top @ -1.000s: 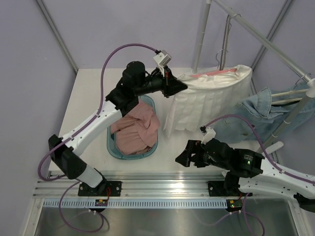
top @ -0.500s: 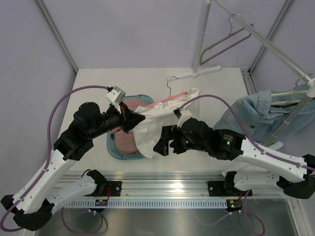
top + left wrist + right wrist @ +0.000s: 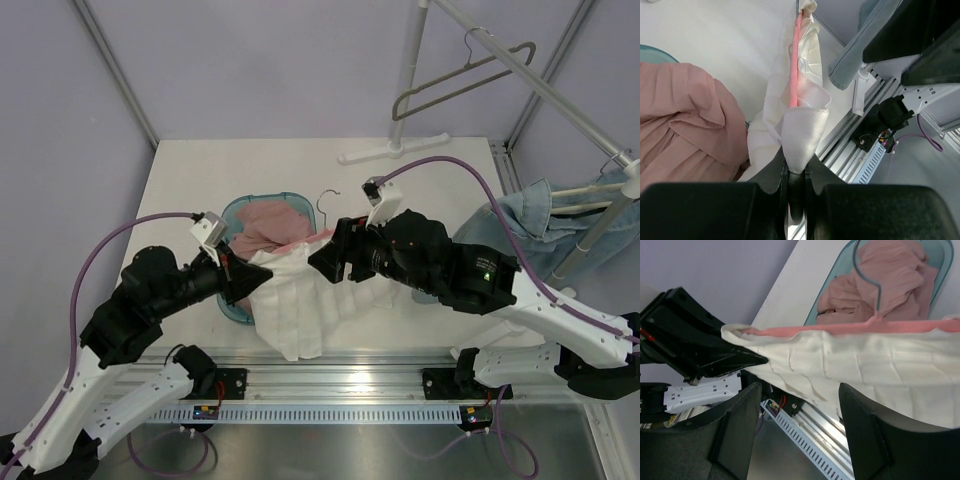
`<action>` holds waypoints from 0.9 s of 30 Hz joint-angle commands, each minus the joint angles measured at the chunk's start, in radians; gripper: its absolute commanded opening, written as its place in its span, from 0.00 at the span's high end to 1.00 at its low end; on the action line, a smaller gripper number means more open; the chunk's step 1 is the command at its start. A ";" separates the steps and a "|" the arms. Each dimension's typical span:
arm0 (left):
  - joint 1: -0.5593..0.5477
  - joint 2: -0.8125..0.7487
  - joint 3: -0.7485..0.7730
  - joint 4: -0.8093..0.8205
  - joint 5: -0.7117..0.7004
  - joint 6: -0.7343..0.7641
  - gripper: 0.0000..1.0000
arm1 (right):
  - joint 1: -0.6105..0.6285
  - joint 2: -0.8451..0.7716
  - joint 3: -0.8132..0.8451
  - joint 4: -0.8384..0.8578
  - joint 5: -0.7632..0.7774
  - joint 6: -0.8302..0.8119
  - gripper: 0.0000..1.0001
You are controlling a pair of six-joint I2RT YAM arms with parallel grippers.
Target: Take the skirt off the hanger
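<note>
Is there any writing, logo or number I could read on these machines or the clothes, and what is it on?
Nothing readable anywhere.
left base sticker: too small to read.
right base sticker: too small to read.
white skirt, denim garment: no print visible.

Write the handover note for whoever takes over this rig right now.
Left gripper: shut on one end of the white skirt.
Right gripper: open, close to the waistband, holding nothing.
Skirt: held well up over the front of the table, partly over the teal basket of pink cloth. The pink hanger runs along its waistband, with its hook toward the basket.
Done: skirt and hanger are down off the rail.
Left: get the hanger out of the waistband, probably with the right gripper, while the left one holds the cloth.
</note>
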State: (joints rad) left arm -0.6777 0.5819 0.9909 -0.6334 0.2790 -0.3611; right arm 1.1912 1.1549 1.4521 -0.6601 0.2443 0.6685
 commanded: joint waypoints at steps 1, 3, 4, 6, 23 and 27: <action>0.001 -0.033 0.026 0.022 0.035 -0.006 1.00 | 0.005 0.006 0.037 0.034 0.110 -0.041 0.30; 0.001 -0.045 0.043 0.003 0.049 -0.003 1.00 | 0.005 0.011 0.025 0.054 0.131 -0.035 0.35; 0.000 -0.047 0.054 -0.009 0.060 -0.006 1.00 | 0.005 0.015 0.022 0.059 0.138 -0.033 0.37; 0.000 -0.059 0.051 -0.011 0.095 -0.015 1.00 | 0.005 0.031 0.017 0.074 0.145 -0.030 0.41; 0.000 -0.149 0.022 -0.022 0.172 -0.067 1.00 | 0.005 0.081 0.010 0.067 0.247 -0.044 0.50; 0.000 -0.152 0.019 -0.002 0.180 -0.085 1.00 | 0.005 0.072 -0.010 0.066 0.242 -0.034 0.53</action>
State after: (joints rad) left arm -0.6777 0.4465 0.9783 -0.7334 0.4149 -0.4191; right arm 1.1912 1.2491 1.4536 -0.6243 0.4469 0.6327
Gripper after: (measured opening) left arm 0.101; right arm 0.482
